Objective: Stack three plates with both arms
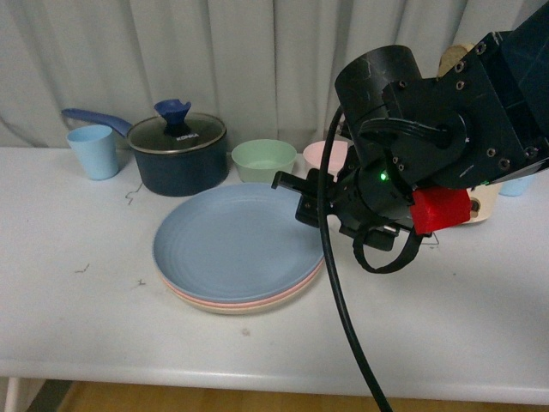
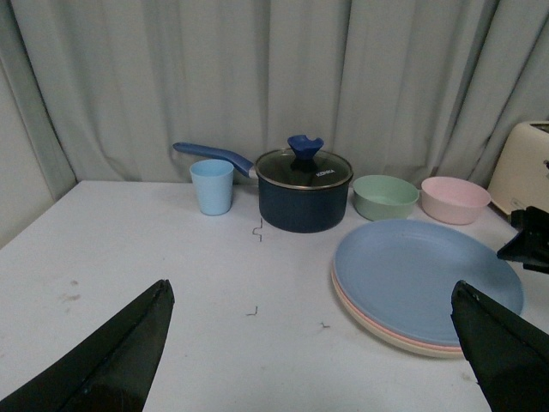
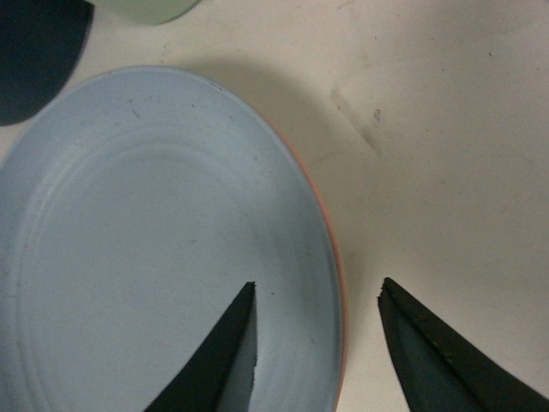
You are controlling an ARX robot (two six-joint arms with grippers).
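Three plates lie stacked on the white table: the blue plate (image 1: 232,240) on top, a pink plate (image 1: 210,302) showing only as a rim under it, and a beige plate (image 1: 236,310) at the bottom. My right gripper (image 1: 296,196) hangs open over the stack's right edge. In the right wrist view the right gripper (image 3: 318,283) has one finger above the blue plate (image 3: 154,240) and the other above bare table, with the pink rim (image 3: 340,257) between them. My left gripper (image 2: 309,286) is open and drawn back out of the overhead view, pointing nearly level, and holds nothing.
Along the back stand a light blue cup (image 1: 94,152), a dark blue lidded pot (image 1: 177,159), a green bowl (image 1: 263,160) and a pink bowl (image 1: 324,154). A cream toaster (image 2: 527,167) sits at the far right. A curtain hangs behind.
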